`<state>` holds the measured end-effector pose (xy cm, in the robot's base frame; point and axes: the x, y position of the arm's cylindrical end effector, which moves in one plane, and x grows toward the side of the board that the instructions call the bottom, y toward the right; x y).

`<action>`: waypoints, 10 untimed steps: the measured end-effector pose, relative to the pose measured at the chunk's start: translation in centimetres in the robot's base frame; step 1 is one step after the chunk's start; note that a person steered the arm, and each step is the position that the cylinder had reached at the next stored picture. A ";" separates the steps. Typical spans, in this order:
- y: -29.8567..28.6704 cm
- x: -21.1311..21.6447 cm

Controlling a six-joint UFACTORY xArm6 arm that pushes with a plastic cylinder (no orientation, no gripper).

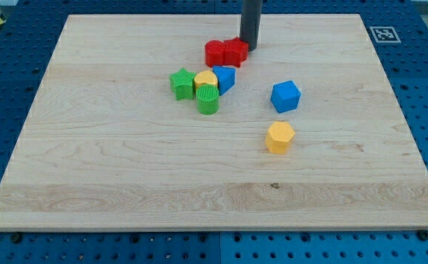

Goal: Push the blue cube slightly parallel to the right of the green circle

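Observation:
The blue cube (285, 96) sits alone right of the board's middle. The green circle, a short cylinder (208, 99), stands to its left in a tight cluster with a green star (182, 83), a yellow round block (205, 79) and a second blue block (225, 78). My tip (249, 48) is near the view's top, touching the right end of the red blocks (226, 52), well above and left of the blue cube.
A yellow hexagon block (280, 137) lies below the blue cube. The wooden board (125, 183) rests on a blue perforated table. A fiducial marker (382, 34) sits beyond the board's top right corner.

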<state>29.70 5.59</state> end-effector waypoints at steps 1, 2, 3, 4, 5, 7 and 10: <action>-1.2 0.1; -1.3 -0.9; 2.1 -0.7; 5.3 -0.3; 7.8 2.7; 5.0 5.5; 0.5 13.8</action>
<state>43.51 6.09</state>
